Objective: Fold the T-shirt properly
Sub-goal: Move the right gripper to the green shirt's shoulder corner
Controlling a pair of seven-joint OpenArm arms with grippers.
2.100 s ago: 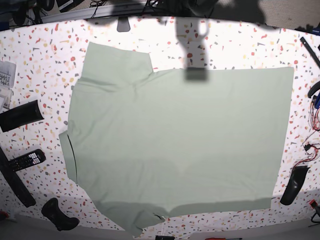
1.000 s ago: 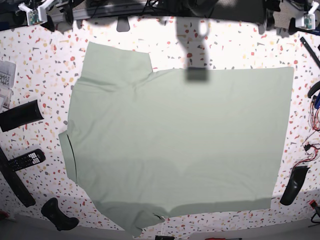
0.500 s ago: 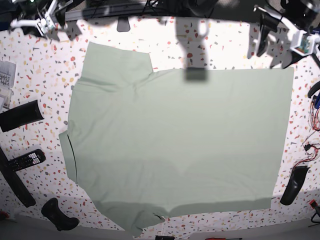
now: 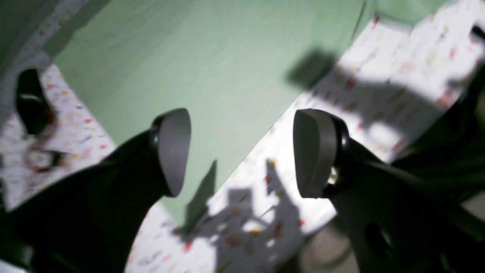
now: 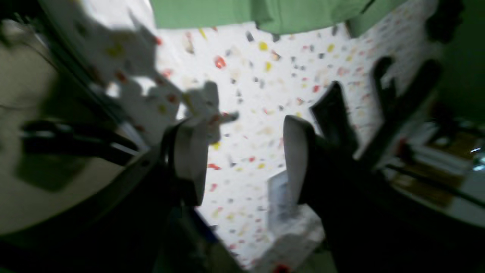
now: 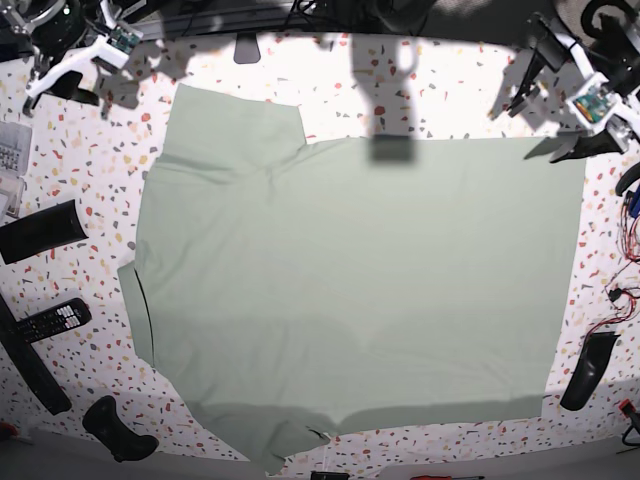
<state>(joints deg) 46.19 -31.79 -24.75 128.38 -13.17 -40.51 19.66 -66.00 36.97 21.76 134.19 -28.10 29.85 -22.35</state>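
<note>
Left wrist view has the left gripper (image 4: 242,151) with its two grey pads spread wide and nothing between them; through the gap lies the edge of the T-shirt (image 4: 212,72), its pale green cloth under one pad and the speckled table (image 4: 394,79) under the other. Right wrist view, badly blurred, shows the right gripper (image 5: 246,159) with its pads also apart and empty — below them is only bare terrazzo-patterned tabletop, with a strip of the green shirt at the top of the frame and some dark, elongated objects (image 5: 333,110) to one side that are too smeared to identify. From the base view both arms sit at the far edge of the table: the left gripper (image 6: 555,115) hangs just beside the shirt's far corner on that view's right, while the right gripper (image 6: 70,75) hovers over bare table near the sleeve on that view's left, clear of the cloth. The T-shirt (image 6: 360,290) lies spread flat across the middle of the table — smooth, unfolded. A remote control (image 6: 52,320) rests near the table's edge.
</note>
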